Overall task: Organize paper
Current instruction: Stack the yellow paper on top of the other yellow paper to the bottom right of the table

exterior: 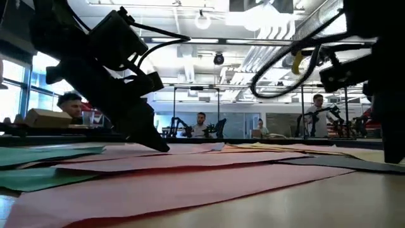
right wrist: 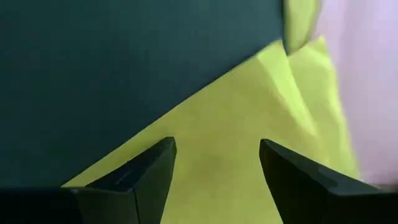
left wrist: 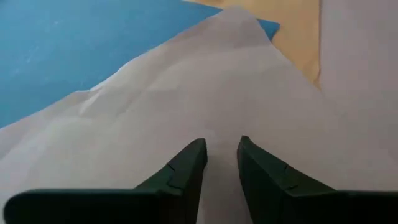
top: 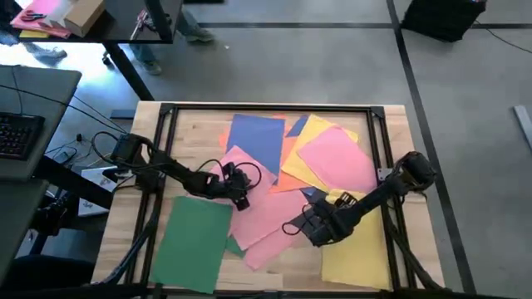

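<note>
Coloured paper sheets lie overlapping on the wooden table: a green sheet (top: 195, 241) near left, a pink sheet (top: 268, 218) in the middle, a blue sheet (top: 256, 137), an orange sheet (top: 289, 158), a yellow sheet (top: 320, 131) and a second pink sheet (top: 337, 158) behind, and another yellow sheet (top: 357, 253) near right. My left gripper (top: 238, 198) is down on the middle pink sheet (left wrist: 249, 93), open by a narrow gap. My right gripper (right wrist: 217, 155) stands wide open over the near yellow sheet (right wrist: 230, 162), beside a dark grey sheet (right wrist: 124, 74). My left gripper has both fingertips (left wrist: 193, 158) set down on the middle pink sheet (left wrist: 221, 134), slanting down from the table's left. The sheet lies on the other papers and rises in a shallow ridge ahead of the gap. Whether my right gripper touches the yellow sheet, I cannot tell.
A black frame rail (top: 274, 108) runs round the table top. Bare wood (top: 287, 270) shows near the front edge, between the green and yellow sheets. A desk with a keyboard (top: 17, 133) stands left of the table. People sit in the room beyond (exterior: 201, 123).
</note>
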Available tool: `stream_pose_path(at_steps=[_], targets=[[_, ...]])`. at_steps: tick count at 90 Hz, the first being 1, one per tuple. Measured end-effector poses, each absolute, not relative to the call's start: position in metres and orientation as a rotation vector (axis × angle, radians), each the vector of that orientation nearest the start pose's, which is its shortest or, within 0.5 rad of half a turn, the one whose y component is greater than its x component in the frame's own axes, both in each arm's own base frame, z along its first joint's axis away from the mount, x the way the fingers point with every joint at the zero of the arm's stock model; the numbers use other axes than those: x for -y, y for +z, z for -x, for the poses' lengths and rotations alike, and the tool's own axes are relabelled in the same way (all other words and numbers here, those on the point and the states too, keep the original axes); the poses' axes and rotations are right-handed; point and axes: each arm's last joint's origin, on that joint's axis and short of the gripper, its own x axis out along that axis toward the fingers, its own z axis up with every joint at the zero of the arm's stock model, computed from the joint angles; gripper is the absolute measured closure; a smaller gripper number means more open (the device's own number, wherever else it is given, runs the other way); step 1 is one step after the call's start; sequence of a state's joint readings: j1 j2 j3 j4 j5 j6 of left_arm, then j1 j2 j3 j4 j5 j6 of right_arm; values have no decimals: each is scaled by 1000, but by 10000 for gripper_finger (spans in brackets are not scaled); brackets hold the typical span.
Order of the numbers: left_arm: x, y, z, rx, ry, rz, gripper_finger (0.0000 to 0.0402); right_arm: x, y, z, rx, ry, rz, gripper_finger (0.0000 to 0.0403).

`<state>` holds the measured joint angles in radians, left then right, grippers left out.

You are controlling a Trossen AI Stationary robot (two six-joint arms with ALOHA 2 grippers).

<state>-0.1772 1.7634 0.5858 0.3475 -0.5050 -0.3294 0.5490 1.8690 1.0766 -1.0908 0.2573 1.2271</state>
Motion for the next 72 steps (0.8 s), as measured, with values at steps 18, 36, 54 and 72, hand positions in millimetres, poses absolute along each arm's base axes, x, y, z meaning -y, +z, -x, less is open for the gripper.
stream_pose_path(at_steps=[18, 36, 54, 72], targets=[[36, 91, -281, -721, 431, 29, 317, -138, 141, -251, -1473, -824, -105, 179], [36, 91, -281, -722, 430, 22, 317, -132, 153, -240, -1491, -923, -61, 179], [36, 91, -281, -723, 429, 21, 317, -119, 165, -219, -1402, -1007, -167, 179], [36, 91, -281, -723, 427, 23, 317, -96, 166, -190, -1243, -1149, -418, 179]])
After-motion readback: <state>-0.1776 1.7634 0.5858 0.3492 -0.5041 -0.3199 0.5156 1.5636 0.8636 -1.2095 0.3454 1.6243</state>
